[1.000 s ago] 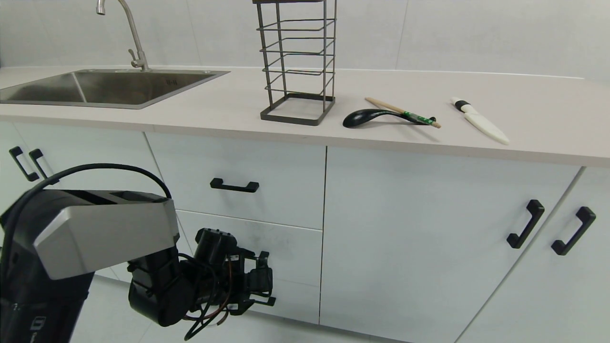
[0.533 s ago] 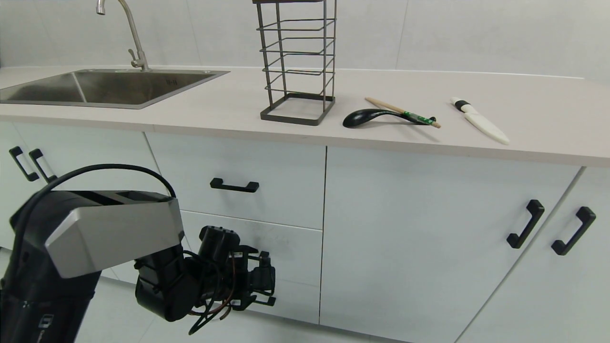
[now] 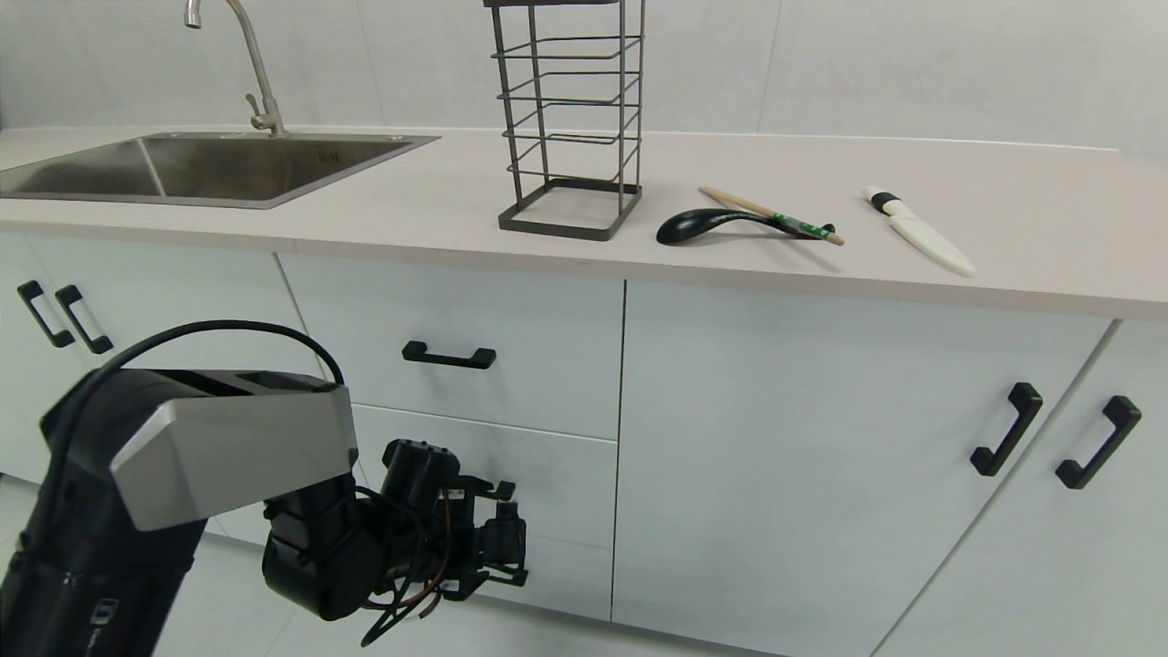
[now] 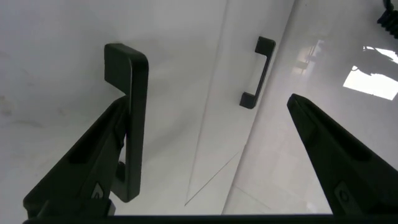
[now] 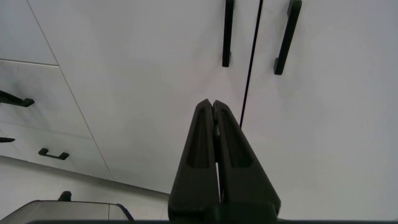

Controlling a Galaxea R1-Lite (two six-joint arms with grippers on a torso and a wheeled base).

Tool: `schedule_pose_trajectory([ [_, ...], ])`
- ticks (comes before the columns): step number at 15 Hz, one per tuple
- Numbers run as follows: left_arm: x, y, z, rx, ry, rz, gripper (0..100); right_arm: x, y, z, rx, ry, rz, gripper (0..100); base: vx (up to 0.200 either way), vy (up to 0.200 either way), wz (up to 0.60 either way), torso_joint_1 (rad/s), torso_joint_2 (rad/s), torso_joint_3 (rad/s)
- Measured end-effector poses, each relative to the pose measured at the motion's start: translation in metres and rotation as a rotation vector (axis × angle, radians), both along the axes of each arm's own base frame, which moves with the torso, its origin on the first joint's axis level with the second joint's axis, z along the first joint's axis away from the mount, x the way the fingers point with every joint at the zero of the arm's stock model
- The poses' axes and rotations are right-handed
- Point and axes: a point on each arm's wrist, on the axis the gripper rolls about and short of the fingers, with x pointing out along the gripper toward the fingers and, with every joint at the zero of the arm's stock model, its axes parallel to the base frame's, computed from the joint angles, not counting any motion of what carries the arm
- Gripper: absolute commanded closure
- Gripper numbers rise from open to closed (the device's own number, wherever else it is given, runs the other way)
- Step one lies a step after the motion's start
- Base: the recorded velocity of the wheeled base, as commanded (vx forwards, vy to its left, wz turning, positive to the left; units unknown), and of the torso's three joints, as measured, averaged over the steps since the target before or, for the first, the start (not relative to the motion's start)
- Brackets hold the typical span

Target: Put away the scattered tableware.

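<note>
A: Where does the tableware lie?
B: On the counter (image 3: 383, 201), right of the rack (image 3: 568, 119). There is a spoon (image 3: 693, 224) with chopsticks (image 3: 771, 216) resting across its handle, and a knife (image 3: 917, 233) a little apart, near the front edge.
A: And the grippers?
B: The left gripper (image 3: 506, 547) hangs low before the drawers (image 3: 547, 484), well below the counter, jaws spread wide and holding nothing. The right gripper (image 5: 213, 109) faces the doors (image 5: 149, 74), jaws pressed together with nothing between them.
A: What could go wrong?
B: An arm rising from down there could catch the drawer handle (image 3: 449, 355) or the counter's lip. Lifting the spoon would likely drag the chopsticks, and they might roll off. A glancing touch could push the knife over the edge. The rack is tall, thin wire, so a bump while loading it may tip it.
A: The surface?
B: Pale, flat and smooth; things would probably slide easily.
A: The room?
B: A kitchen, with a sink (image 3: 237, 169) and tap (image 3: 246, 64) at the left, a white wall (image 3: 867, 64) behind, and white fronts with black handles below.
</note>
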Motion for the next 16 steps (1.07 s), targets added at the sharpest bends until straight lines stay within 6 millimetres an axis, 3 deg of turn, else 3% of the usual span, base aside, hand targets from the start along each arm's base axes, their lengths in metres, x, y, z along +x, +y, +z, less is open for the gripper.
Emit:
schedule_pose_trajectory([
  [9,-0.033,0.012,0.000,0.033,0.077,-0.001,0,0.000,0.000,0.000,0.000,0.000,0.001,100,0.000,0.000,0.00,0.000,0.00,0.000],
  [16,-0.063,0.027,0.033,0.025,0.062,0.009,0,0.000,0.000,0.000,0.000,0.000,0.001,100,0.000,0.000,0.00,0.000,0.00,0.000],
])
